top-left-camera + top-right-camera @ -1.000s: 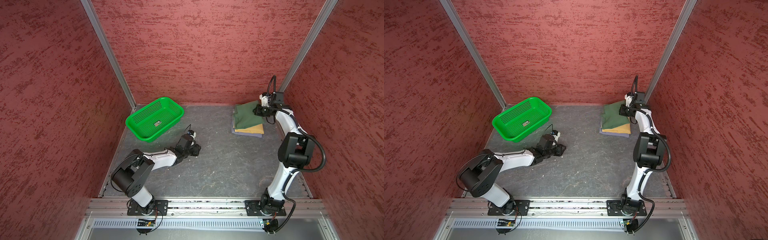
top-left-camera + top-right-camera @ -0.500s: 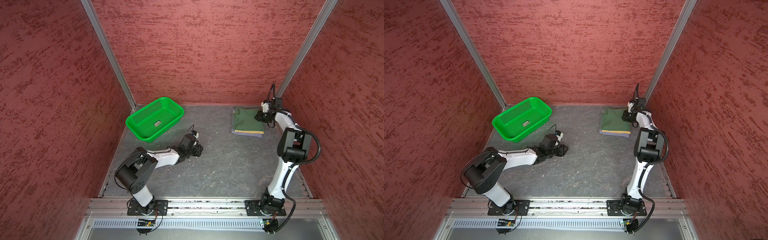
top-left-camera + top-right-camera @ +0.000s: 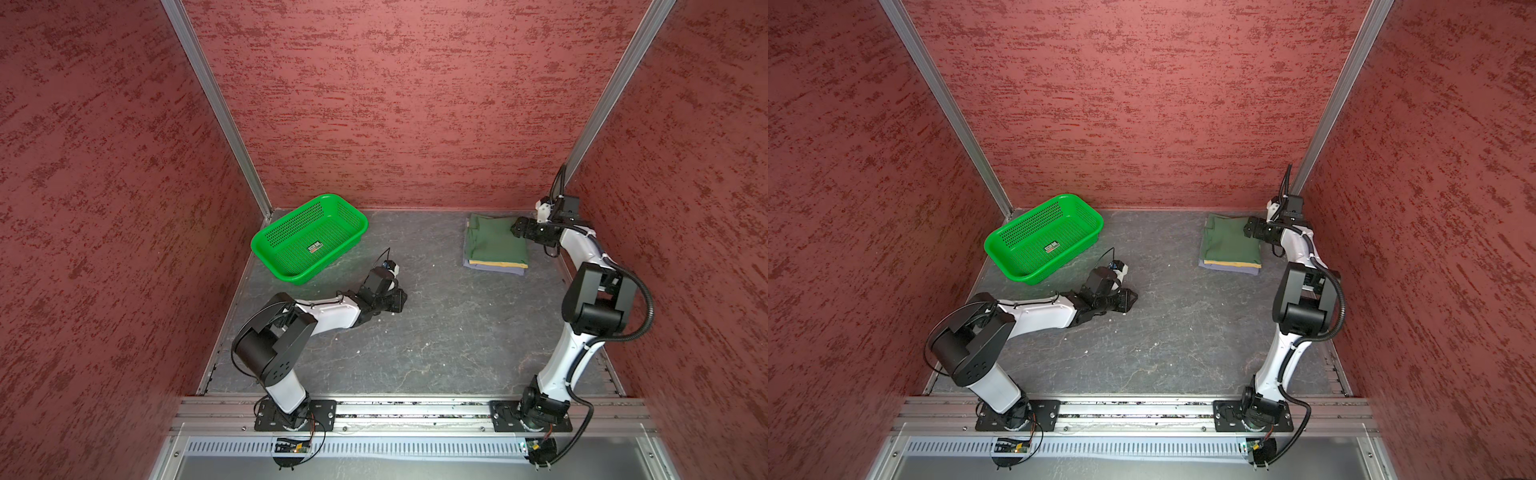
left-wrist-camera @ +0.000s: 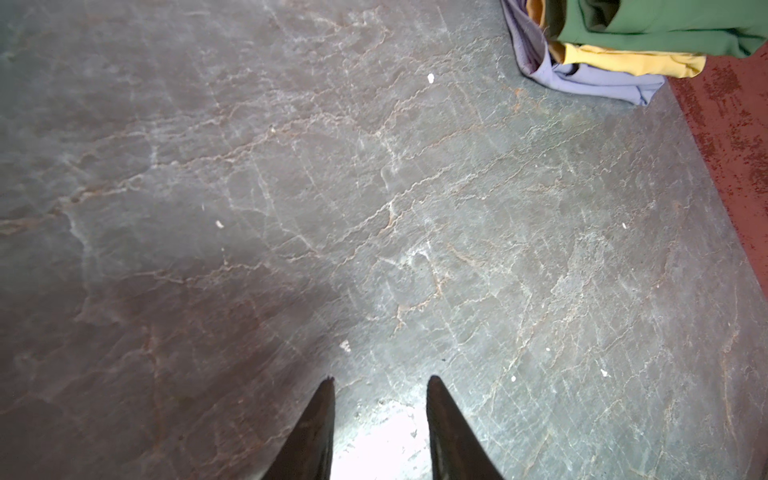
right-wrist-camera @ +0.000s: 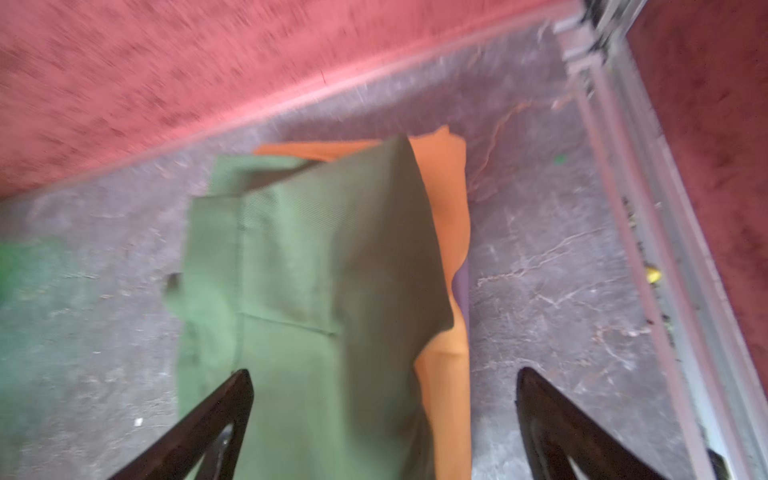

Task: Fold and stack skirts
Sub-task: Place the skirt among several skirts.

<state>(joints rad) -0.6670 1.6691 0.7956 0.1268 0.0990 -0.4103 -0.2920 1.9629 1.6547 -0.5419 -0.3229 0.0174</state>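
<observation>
Red walls [image 3: 395,104] enclosed a grey desk [image 3: 436,332]. In its far right corner the dark green skirt [image 3: 496,245] lay folded atop the mustard-yellow skirt [image 4: 636,62] and lavender-grey skirt [image 4: 598,81]; stacking looked complete. The right claw [image 5: 384,374] hung spread wide over their edge, the left claw [image 4: 380,380] slightly parted, empty, mid-desk.

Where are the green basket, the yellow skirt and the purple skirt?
green basket [image 3: 291,245]: a top view, its bare mesh floor.
yellow skirt [image 4: 631,60]: left wrist view, its folded edge.
purple skirt [image 4: 594,79]: left wrist view, bottom layer's edge.

top views: overhead, whole table [image 3: 436,332] | wrist views: close, share skirts [image 4: 615,58]
</observation>
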